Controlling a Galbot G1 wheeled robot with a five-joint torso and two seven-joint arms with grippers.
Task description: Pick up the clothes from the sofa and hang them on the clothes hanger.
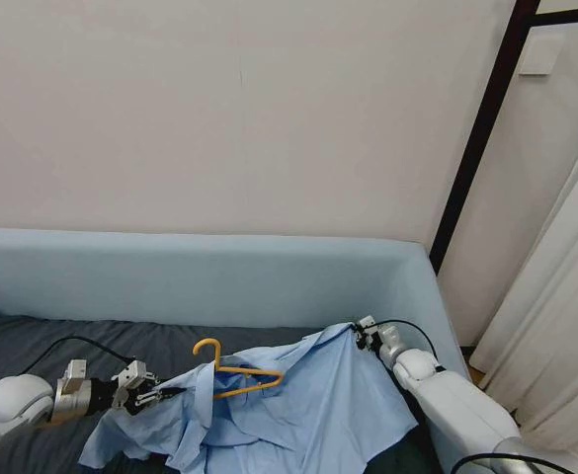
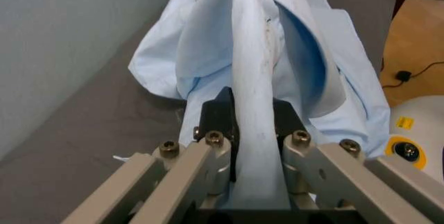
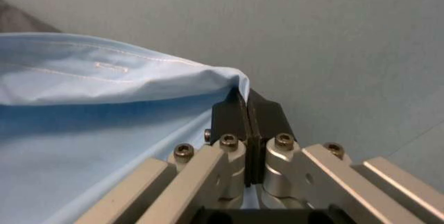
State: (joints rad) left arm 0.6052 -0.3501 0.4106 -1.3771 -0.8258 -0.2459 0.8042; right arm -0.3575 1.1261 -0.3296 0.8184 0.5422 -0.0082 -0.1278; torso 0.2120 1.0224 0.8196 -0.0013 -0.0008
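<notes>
A light blue shirt (image 1: 298, 405) lies spread over the dark seat of the sofa (image 1: 61, 341), with a yellow hanger (image 1: 234, 375) threaded into it, hook sticking up. My left gripper (image 1: 160, 395) is at the shirt's left end, shut on a rolled fold of the fabric (image 2: 253, 130). At the shirt's upper right corner my right gripper (image 1: 358, 334) is shut on the hem; its pads (image 3: 232, 117) pinch the cloth edge (image 3: 208, 76) close to the sofa back.
The pale blue sofa back (image 1: 219, 276) runs behind the shirt and its arm (image 1: 432, 306) stands at the right. A white wall rises behind. Curtains (image 1: 565, 326) and a dark door frame (image 1: 476, 148) are on the right. A robot base (image 2: 416, 130) sits on the wooden floor.
</notes>
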